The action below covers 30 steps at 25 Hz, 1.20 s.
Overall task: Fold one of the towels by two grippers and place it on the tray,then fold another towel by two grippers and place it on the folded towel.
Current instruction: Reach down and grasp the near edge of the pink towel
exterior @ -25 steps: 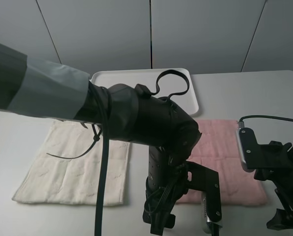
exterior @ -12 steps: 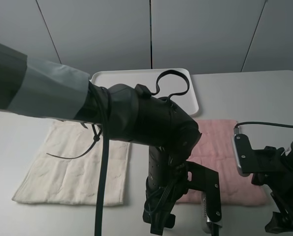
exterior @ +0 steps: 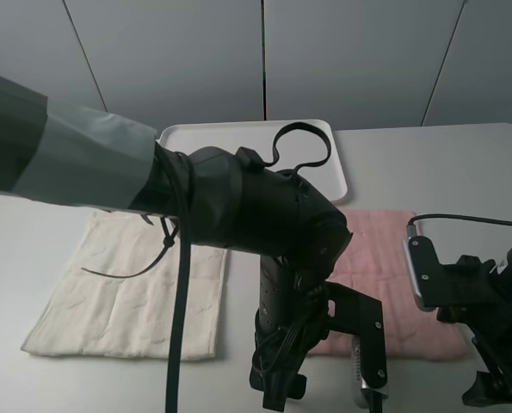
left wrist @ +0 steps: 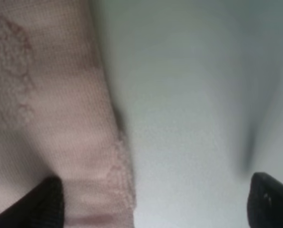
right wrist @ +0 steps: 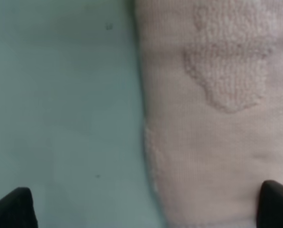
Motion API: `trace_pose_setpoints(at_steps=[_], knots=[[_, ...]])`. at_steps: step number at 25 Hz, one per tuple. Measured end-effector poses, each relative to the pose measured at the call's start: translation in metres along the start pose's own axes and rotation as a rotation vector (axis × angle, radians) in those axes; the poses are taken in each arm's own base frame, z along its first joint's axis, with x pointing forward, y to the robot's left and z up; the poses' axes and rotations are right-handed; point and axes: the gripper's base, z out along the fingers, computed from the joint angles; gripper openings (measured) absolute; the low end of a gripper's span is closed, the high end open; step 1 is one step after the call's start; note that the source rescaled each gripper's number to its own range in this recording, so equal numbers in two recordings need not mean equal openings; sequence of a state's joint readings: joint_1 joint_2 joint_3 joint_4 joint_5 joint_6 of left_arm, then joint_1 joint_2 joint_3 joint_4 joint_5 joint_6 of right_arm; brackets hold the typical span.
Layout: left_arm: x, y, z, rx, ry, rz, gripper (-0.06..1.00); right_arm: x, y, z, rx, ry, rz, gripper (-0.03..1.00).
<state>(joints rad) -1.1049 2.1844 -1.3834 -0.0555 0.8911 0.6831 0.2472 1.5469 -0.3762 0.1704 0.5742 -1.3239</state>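
Observation:
A pink towel point(exterior: 385, 267) lies flat on the table, right of centre. A cream towel point(exterior: 126, 284) lies flat at the left. A white tray point(exterior: 324, 176) stands at the back, empty where it shows. My left gripper point(left wrist: 155, 204) is open, low over the pink towel's point(left wrist: 46, 109) near edge, one fingertip point(left wrist: 43, 204) over the cloth and the other over bare table. My right gripper point(right wrist: 143, 209) is open the same way, astride the pink towel's point(right wrist: 217, 118) near edge. In the high view the left arm point(exterior: 264, 224) hides the towel's left part.
The table point(exterior: 445, 163) is white. A black cable point(exterior: 303, 142) loops from the left arm over the tray. The right arm point(exterior: 488, 292) stands at the pink towel's near right corner, close to the table's front edge.
My right arm has shifted slightly left and closer to the pink towel's near right corner. The left arm and both towels have not moved.

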Motion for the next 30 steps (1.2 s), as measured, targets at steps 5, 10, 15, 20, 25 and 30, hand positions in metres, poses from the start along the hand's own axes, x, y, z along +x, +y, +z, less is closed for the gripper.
trace_pose_setpoints(at_steps=[5,10,15,20,25,30], knots=[[0.000,0.000,0.000,0.000,0.000,0.000,1.00,0.002,0.003,0.003,0.015,0.000,-0.014,1.00],[0.000,0.000,0.000,-0.004,-0.002,0.001,1.00,0.002,0.000,0.004,0.055,-0.009,-0.016,1.00],[0.000,0.000,0.000,-0.004,-0.002,0.001,1.00,0.001,-0.002,0.004,0.075,-0.014,-0.016,1.00],[0.000,0.000,0.000,-0.004,-0.002,0.001,1.00,0.001,-0.002,0.007,0.059,-0.007,-0.017,1.00],[0.000,0.001,0.000,-0.013,0.000,0.008,1.00,0.001,-0.003,0.010,0.051,-0.002,-0.024,1.00],[0.000,0.001,0.000,-0.013,0.002,0.009,1.00,0.001,-0.005,0.012,0.057,-0.001,-0.025,0.98]])
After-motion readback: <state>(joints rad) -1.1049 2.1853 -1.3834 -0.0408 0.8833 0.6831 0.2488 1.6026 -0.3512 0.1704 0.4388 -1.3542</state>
